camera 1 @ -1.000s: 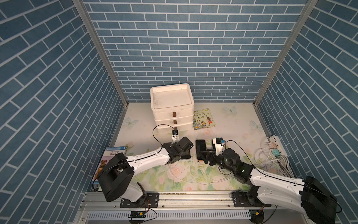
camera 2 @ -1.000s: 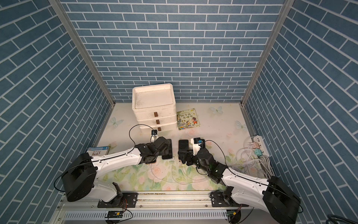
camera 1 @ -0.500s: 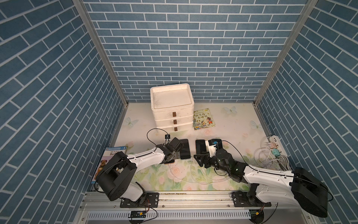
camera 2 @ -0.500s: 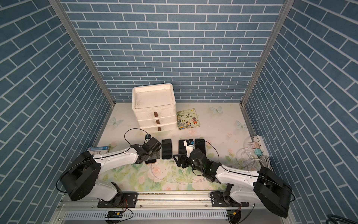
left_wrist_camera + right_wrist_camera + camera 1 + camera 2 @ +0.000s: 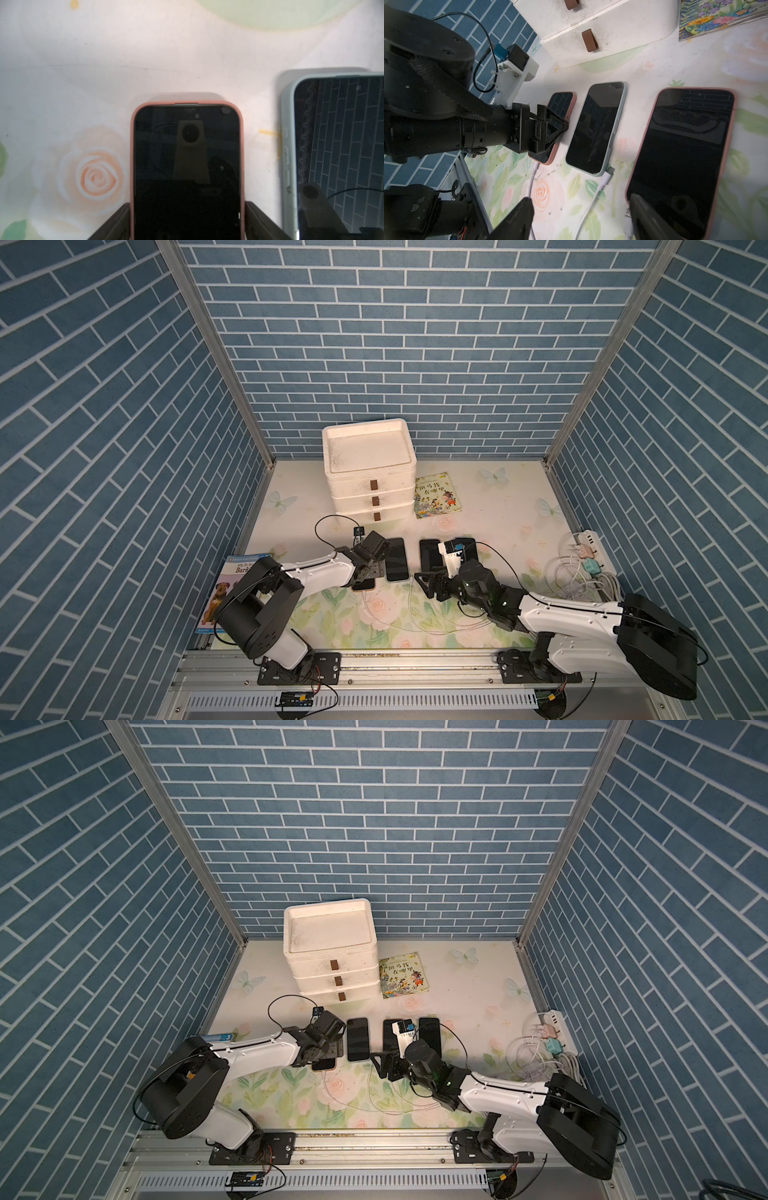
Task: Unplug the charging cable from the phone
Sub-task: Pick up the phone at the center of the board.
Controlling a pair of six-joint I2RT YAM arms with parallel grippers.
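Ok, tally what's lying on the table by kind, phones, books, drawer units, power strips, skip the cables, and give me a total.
Phones: 4
Books: 2
Drawer units: 1
Power strips: 1
Total: 8

Both top views look steeply down from high at the front, taking in the whole table (image 5: 498, 506). Both wrist cameras sit close and low, sharing the pink phone (image 5: 187, 166).

Pink-cased phone (image 5: 187, 166) between tool fingers (image 5: 113, 223)
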